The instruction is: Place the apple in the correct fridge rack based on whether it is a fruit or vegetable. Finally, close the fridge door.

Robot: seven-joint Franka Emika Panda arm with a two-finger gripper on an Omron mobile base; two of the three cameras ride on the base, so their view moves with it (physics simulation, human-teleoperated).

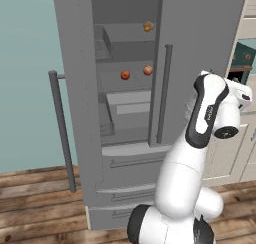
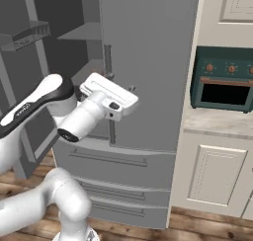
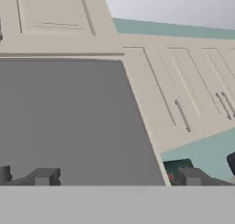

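The fridge's left door (image 1: 75, 88) stands open. On the middle fridge rack (image 1: 112, 83) lie two small round red things. The one nearer the front looks like the apple (image 1: 125, 75), and a pinker one (image 1: 148, 70) lies behind it to the right. An orange-brown lumpy fruit (image 1: 147, 26) sits on the rack above. My gripper (image 3: 118, 178) is open, its fingertips (image 3: 44, 176) wide apart with nothing between them. It hangs in front of the closed right door (image 2: 148, 62), well away from the apple, and its white hand (image 2: 109, 93) shows there too.
Wire side bins (image 1: 102, 47) line the inside of the fridge's open left door. Grey drawers (image 1: 130, 163) close off the fridge's lower part. To the right are a teal oven (image 2: 225, 79), a counter (image 2: 217, 121) and cream cabinets (image 2: 215, 173). The open door's long handle (image 1: 62, 130) juts out on the left.
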